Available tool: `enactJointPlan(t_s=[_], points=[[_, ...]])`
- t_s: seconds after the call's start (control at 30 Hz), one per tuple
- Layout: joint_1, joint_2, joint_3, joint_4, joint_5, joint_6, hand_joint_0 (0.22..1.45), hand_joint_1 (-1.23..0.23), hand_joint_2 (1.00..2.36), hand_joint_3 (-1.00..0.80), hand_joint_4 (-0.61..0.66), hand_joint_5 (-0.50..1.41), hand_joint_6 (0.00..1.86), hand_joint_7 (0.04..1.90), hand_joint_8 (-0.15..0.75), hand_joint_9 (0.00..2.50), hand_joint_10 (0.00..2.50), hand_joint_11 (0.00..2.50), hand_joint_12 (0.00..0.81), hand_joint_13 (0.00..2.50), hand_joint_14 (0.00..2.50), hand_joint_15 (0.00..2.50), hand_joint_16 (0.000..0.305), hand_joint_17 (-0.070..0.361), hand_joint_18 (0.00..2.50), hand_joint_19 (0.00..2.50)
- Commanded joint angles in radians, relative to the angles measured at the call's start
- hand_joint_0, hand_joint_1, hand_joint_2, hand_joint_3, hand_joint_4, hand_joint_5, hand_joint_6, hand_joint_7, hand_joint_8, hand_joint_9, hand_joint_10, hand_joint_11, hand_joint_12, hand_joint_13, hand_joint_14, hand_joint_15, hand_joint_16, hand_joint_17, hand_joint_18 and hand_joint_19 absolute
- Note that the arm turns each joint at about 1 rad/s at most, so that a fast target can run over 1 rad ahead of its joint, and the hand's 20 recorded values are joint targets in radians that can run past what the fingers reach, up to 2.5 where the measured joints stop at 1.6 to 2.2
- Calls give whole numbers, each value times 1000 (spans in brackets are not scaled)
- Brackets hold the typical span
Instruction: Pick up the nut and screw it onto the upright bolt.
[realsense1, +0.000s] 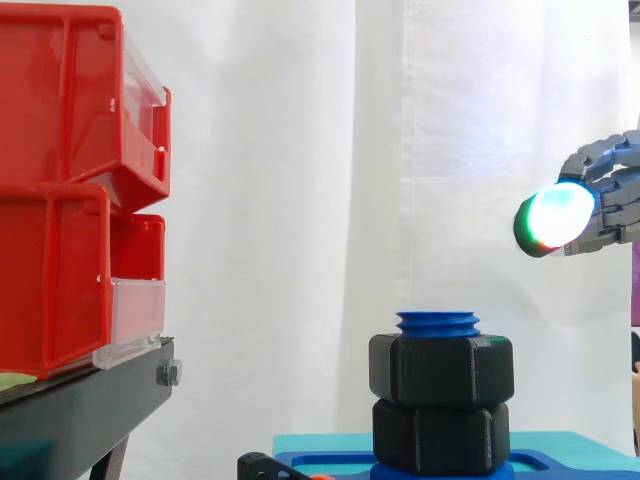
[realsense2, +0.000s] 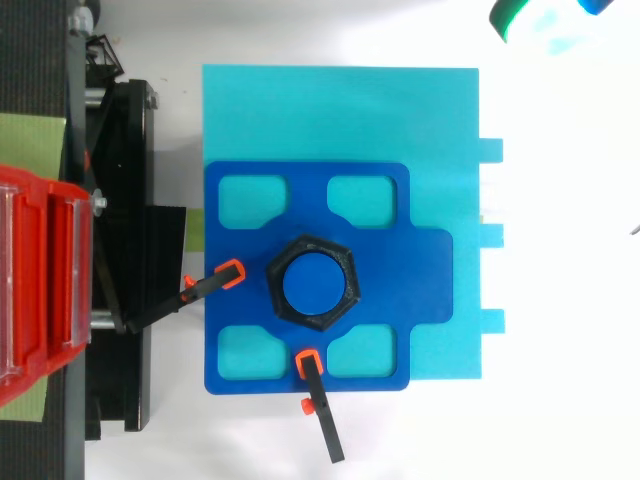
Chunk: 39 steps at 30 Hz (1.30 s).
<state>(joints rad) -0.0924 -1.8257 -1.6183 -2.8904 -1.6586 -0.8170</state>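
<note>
A blue threaded bolt (realsense1: 437, 323) stands upright in the middle of a dark blue fixture plate (realsense2: 240, 240). Two black hex nuts sit on it, one stacked on the other: the upper nut (realsense1: 441, 370) lies just below the bolt's top threads, and the lower nut (realsense1: 440, 435) rests at the plate. From above, the upper nut (realsense2: 311, 243) rings the bolt's round blue top (realsense2: 310, 283). My hand (realsense1: 600, 200) hangs to the right of the bolt and higher than it, well apart from it, with its fingers relaxed and nothing in them. Its glowing pads (realsense2: 545, 25) sit beyond the plate's far right corner.
The blue plate lies on a cyan base (realsense2: 440, 120), held by two black clamps with orange tips (realsense2: 232, 272) (realsense2: 310, 360). Stacked red bins (realsense1: 70, 190) stand on a black stand (realsense1: 80, 405) at the left. A white curtain hangs behind.
</note>
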Motion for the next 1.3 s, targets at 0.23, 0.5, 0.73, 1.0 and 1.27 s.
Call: enactJointPlan(t_s=[0.23, 0.5, 0.73, 1.0, 1.27], points=[[-1, 0, 0, -1, 0, -1, 458, -246, 1000, -500, -2, -255, 502, 725, 178, 0, 0, 0, 359, 0, 0, 0, 48, 109, 0, 0], [-1, 0, 0, -1, 0, -1, 465, -270, 1000, -500, -7, -248, 502, 695, 172, 0, 0, 0, 350, 0, 0, 0, 47, 105, 0, 0], [0, 0, 0, -1, 0, -1, 465, -274, 1000, -500, -14, -249, 502, 717, 171, 0, 0, 0, 349, 0, 0, 0, 46, 104, 0, 0], [-1, 0, 0, -1, 0, -1, 466, -279, 1000, -500, -10, -246, 501, 672, 172, 0, 0, 0, 347, 0, 0, 0, 46, 103, 0, 0], [-1, 0, 0, -1, 0, -1, 466, -306, 1000, -500, -1, -240, 502, 674, 179, 22, 0, 0, 347, 29, 0, 0, 46, 103, 0, 0]])
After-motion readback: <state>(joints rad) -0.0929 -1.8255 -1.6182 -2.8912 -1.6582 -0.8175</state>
